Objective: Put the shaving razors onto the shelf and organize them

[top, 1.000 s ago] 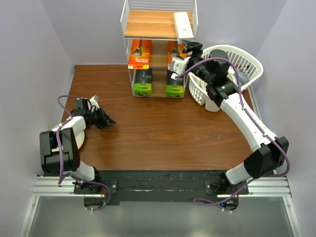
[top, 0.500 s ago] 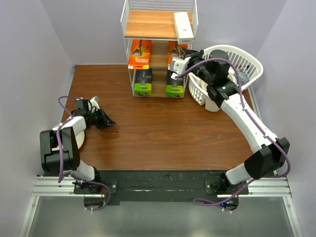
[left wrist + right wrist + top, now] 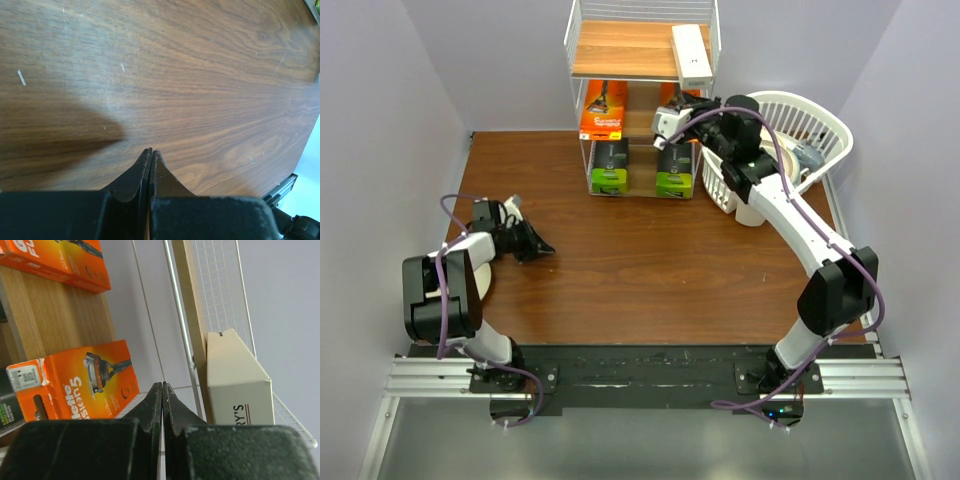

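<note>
Visibly two orange cards (image 3: 75,385), two black boxes (image 3: 608,165)

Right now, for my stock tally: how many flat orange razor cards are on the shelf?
2, both on its middle board: left one, right one partly behind the right gripper.

My left arm (image 3: 440,295) and right arm (image 3: 810,225) are white shells between chunky black joints, with a purple cable (image 3: 442,320) looping along each. The fingers (image 3: 132,180) of my left claw (image 3: 150,151) and right claw (image 3: 162,385) are matte black, grainy, tapering to thin tips.
</note>
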